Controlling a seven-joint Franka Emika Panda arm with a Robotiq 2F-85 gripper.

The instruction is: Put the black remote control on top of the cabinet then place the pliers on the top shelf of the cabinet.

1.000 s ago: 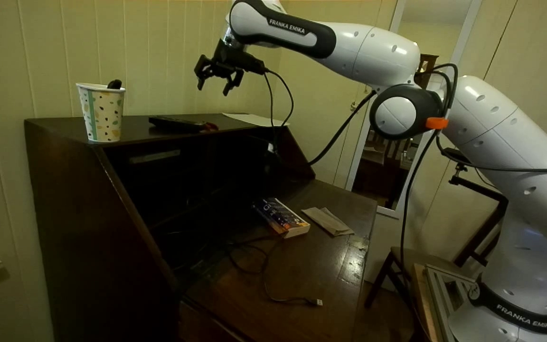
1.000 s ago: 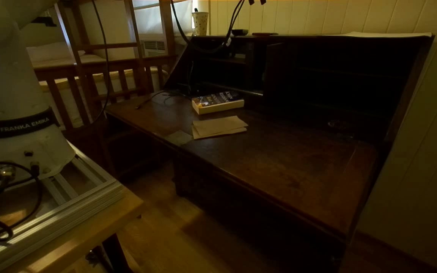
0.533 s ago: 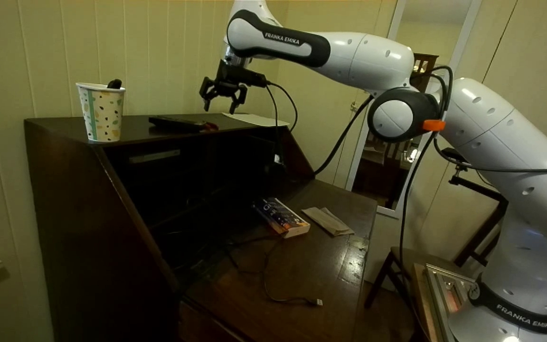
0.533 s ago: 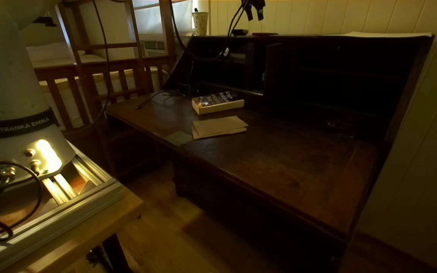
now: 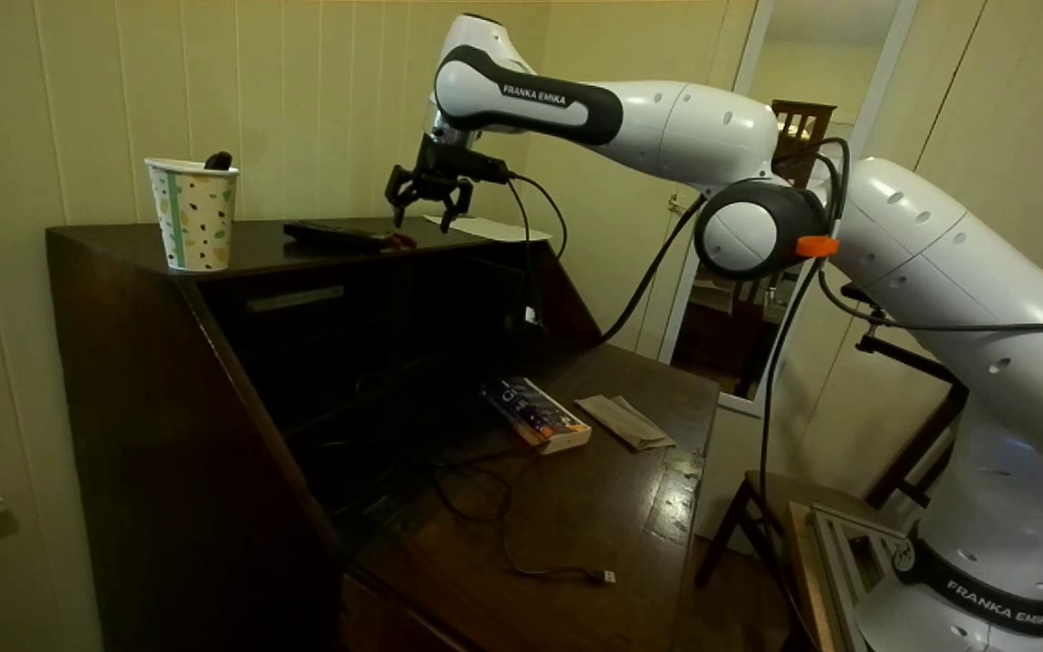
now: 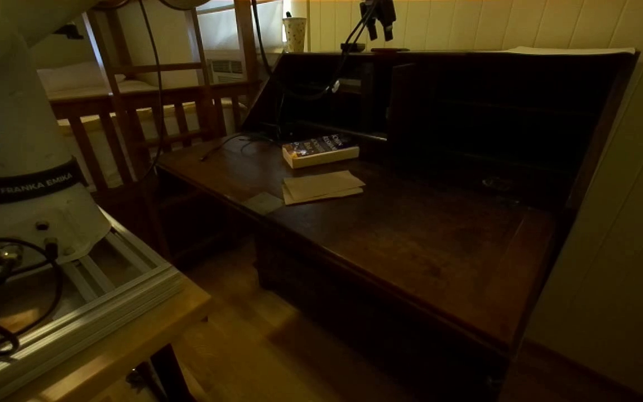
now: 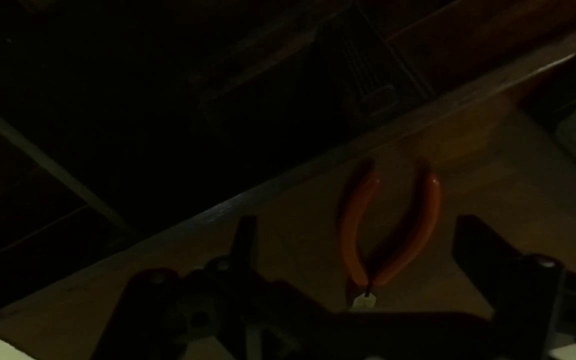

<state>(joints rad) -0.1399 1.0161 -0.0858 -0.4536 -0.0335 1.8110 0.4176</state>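
Pliers (image 7: 350, 235) with orange-red handles lie on the flat top of a dark brown cabinet (image 5: 159, 435), near its front edge. In the dim wrist view the handles spread apart toward that edge; the pliers' tip is hidden. Just above hangs the robot's gripper (image 5: 422, 225), released, its fingers (image 7: 245, 240) parted wide to either side of the handles without touching them. In both exterior views, a slim black remote control (image 5: 331, 237) lies on the cabinet top between the pliers and a patterned paper cup (image 5: 198, 220). The cup stands upright, with something black (image 5: 219, 161) poking above its rim. On the pliers' other side, a pale sheet of paper (image 5: 492, 230) lies flat. Lower down, the cabinet's drop-down leaf (image 5: 594, 507) bears a thick paperback (image 5: 540, 417), folded brown paper (image 5: 625, 422) and a black cable (image 5: 550, 571) ending in a USB plug (image 5: 607, 576).
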